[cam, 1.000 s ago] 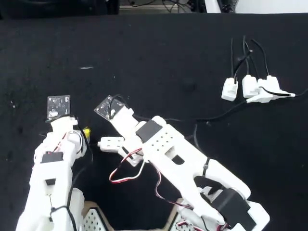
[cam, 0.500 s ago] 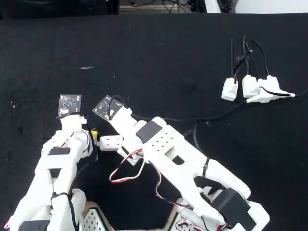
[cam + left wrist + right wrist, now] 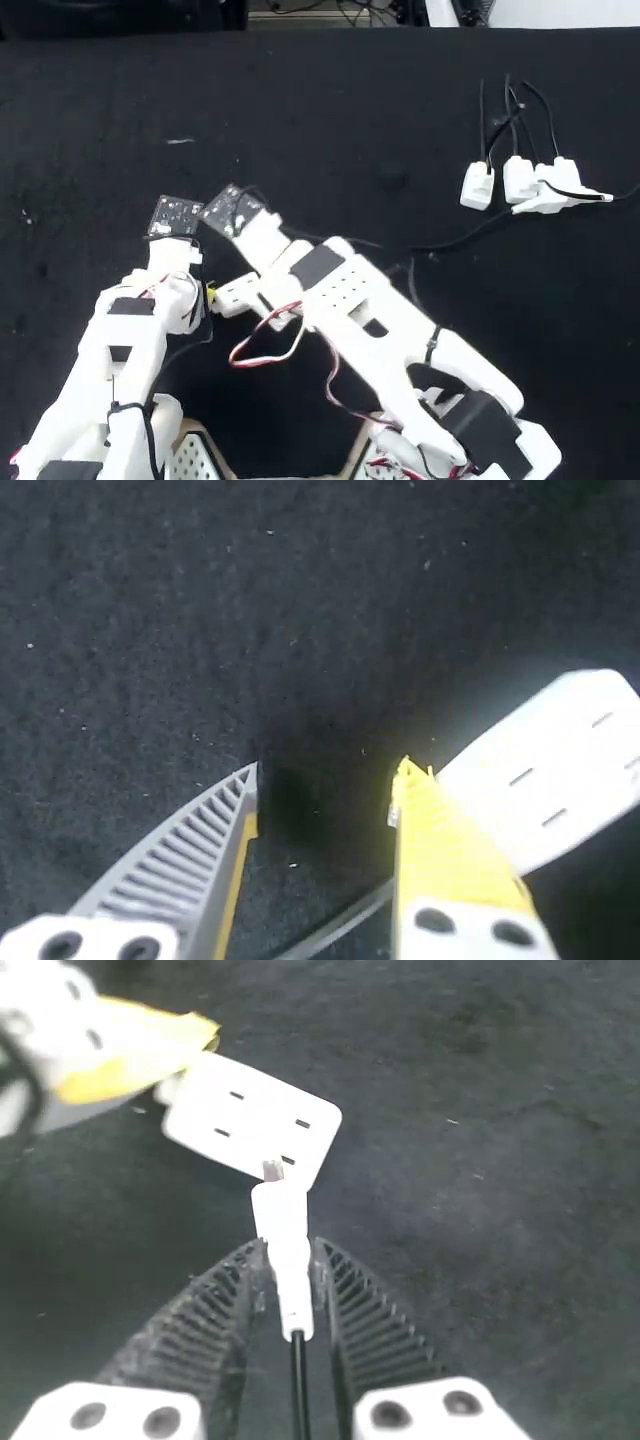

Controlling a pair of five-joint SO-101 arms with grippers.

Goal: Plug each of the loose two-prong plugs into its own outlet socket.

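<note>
The right claw (image 3: 288, 1252) is clamped on a white plug (image 3: 281, 1218), its two grey ribbed fingers (image 3: 205, 1335) pressing the plug's narrow body from both sides, and a thin black cord (image 3: 297, 1390) runs back between them. The metal prong at the front of the plug is just at the edge of the outlet block (image 3: 250, 1115), close to one pair of slots, but I judge that it is not seated yet. The left claw (image 3: 325, 778) is apart with nothing between its fingers, and its yellow finger (image 3: 440, 860) is just beside the same block (maybe to hold it steady, though I cannot tell if it really presses). So the task looks to be at its beginning: the first plug is only lined up, and three other plugs (image 3: 518, 180) lie together, well apart from the block, at the far side of the tabletop (image 3: 350, 110). The block is a flat plate of smooth white plastic with rounded corners and short thin slots. The tabletop is covered with a black, slightly rough cloth that shows small pale specks.
</note>
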